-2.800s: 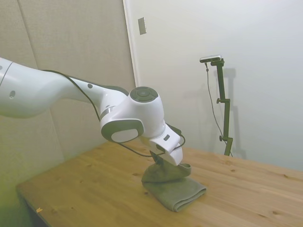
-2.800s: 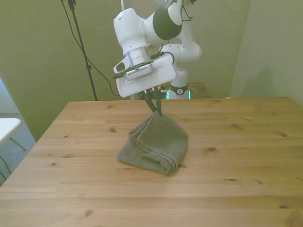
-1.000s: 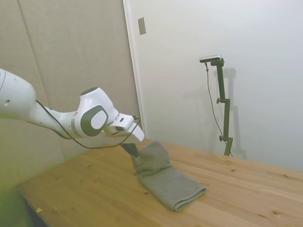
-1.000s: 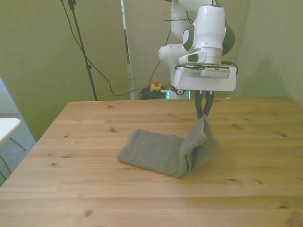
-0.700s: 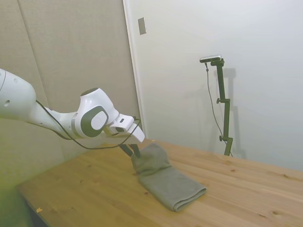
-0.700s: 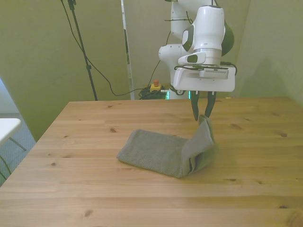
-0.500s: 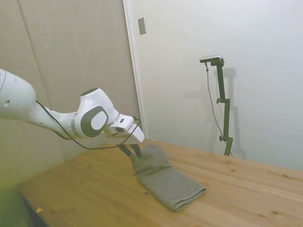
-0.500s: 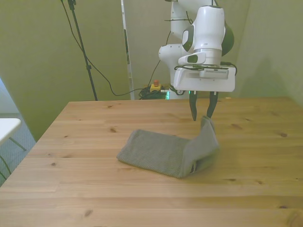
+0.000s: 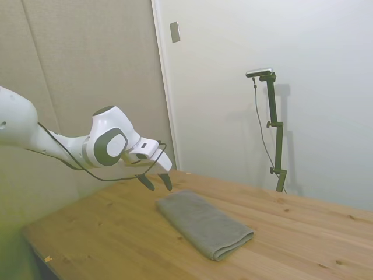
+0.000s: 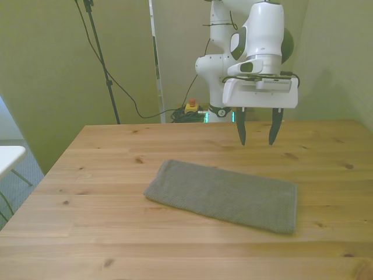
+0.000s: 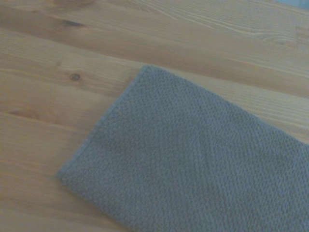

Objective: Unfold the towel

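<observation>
1. Location: the towel lies flat on the wooden table, a long grey-green strip running from the front view's left toward its right, near the table's middle.
2. End effector: it hangs above the table just beyond the towel's far long edge, toward the front view's right end of the cloth. Its two fingers are spread wide and hold nothing; clear air shows between fingertips and cloth in the side view.
3. Handling, judged: soft terry, light and limp. It should drape rather than hold shape, and a lifted layer is likely to drag the layer beneath unless only the top one is pinched. Not fragile; not slippery on wood.
4. Layering: the near end in the side view shows a rounded doubled edge, so at least one fold appears to remain.
5. Grasp point, judged: a corner or free edge of the topmost layer. The wrist view shows two corners with a stitched hem, lying flat on the wood.
6. Count: one towel, one arm, one end effector, one table.
</observation>
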Robot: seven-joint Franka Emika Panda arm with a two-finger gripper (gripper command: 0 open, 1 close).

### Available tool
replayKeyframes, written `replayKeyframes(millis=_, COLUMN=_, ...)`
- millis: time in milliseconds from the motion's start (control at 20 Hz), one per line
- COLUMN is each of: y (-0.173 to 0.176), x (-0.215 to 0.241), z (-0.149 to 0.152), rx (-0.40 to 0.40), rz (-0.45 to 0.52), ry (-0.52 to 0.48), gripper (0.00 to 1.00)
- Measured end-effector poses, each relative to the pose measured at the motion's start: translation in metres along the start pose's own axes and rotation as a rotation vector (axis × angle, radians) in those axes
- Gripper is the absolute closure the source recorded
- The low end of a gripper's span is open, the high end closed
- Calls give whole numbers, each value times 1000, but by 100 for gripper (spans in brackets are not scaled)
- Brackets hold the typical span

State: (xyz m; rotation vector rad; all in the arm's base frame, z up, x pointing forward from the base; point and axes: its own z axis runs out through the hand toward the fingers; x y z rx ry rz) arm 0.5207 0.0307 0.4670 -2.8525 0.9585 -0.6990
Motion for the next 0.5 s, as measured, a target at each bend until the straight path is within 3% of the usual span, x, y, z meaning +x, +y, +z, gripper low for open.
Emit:
replayKeyframes(millis=350, y=10, x=-41, z=-49, rx=-239, rz=202, ry=-142, gripper=0)
replayKeyframes(millis=500, y=13, x=-61, z=-84, rx=-283, rz=262, ry=-178, gripper=0)
